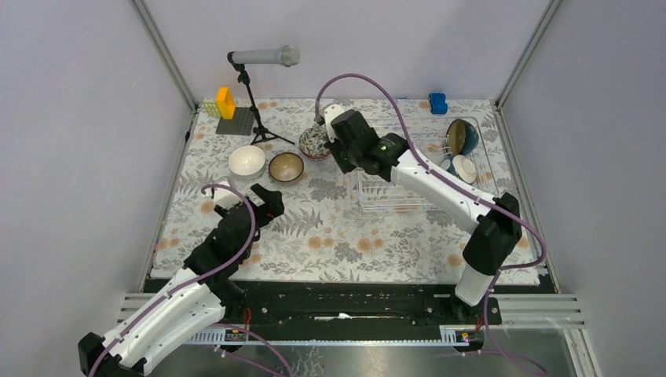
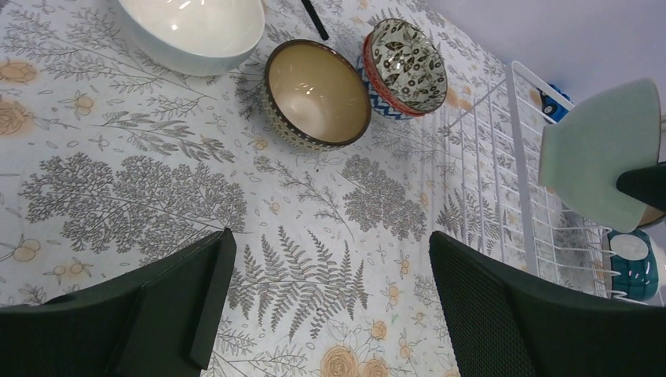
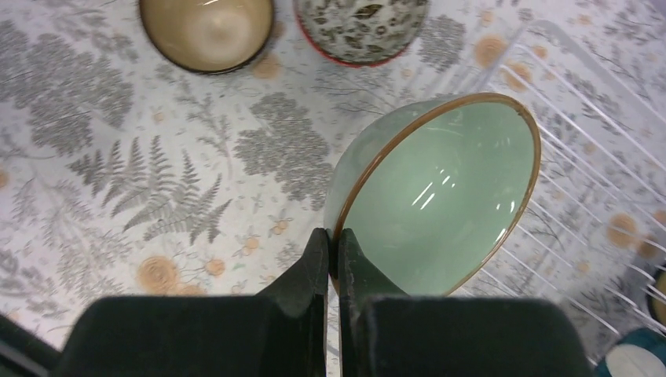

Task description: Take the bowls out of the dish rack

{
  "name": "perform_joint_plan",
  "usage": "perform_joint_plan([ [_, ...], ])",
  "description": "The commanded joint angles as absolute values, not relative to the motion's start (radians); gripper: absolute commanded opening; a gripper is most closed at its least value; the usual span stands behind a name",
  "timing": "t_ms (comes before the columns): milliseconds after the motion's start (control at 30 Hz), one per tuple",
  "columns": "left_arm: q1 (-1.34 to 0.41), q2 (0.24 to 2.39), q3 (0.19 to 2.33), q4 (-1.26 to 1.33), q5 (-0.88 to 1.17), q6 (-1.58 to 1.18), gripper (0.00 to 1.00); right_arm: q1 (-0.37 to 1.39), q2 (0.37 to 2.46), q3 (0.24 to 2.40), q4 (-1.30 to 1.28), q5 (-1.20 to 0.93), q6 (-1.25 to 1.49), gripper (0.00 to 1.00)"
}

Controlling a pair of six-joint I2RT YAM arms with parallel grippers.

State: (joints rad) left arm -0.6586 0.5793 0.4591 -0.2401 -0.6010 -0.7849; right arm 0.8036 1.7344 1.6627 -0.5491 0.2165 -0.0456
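- The left gripper [image 2: 330, 243] hangs over the desk [image 1: 353, 243]. It is open wide and has nothing in it.
- The white bowl [image 2: 196, 27] sits on the desk in front of the left gripper, a bit to its left. It is right way up.
- The brown bowl [image 2: 318, 94] sits right in front of the left gripper, near the white bowl. It is tan inside.
- The leaf-patterned bowl [image 2: 407, 63] is in front of the left gripper, to its right. It is just beside the brown bowl and looks tipped a bit.
- The right gripper [image 3: 334, 236] is pinched tight on the rim of the mint green bowl [image 3: 440, 196]. One finger is inside the bowl and one is outside.
- The mint green bowl is up in the air and tipped on its side. It hangs over the left edge of the dish rack [image 1: 377, 196].
- The brown bowl and the leaf-patterned bowl lie in front of the right gripper, a little to its left.
- The dish rack is below the right gripper and runs off to its right.
- A teal bowl [image 1: 462, 135] stands on its edge at the far right of the dish rack, well apart from the right gripper.
- A pale bowl [image 1: 463, 169] rests in the rack close to the teal bowl.
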Motion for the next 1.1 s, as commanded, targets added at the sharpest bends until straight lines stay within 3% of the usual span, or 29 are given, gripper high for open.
perform_joint_plan([
  [0,-0.655,0.532,0.432,-0.23,-0.658,-0.81,0.99,0.843,1.761,1.73,-0.492,0.129,-0.054,0.0],
  [300,-0.655,0.513,0.413,-0.248,-0.67,-0.834,0.99,0.915,1.962,1.841,-0.526,0.183,-0.016,0.0],
  [867,-0.654,0.55,0.407,-0.255,-0.678,-0.862,0.99,0.962,2.26,2.043,-0.647,0.494,-0.067,0.0],
  [1067,-0.655,0.559,0.4,-0.271,-0.706,-0.887,0.99,0.961,2.291,2.065,-0.635,0.464,-0.082,0.17],
])
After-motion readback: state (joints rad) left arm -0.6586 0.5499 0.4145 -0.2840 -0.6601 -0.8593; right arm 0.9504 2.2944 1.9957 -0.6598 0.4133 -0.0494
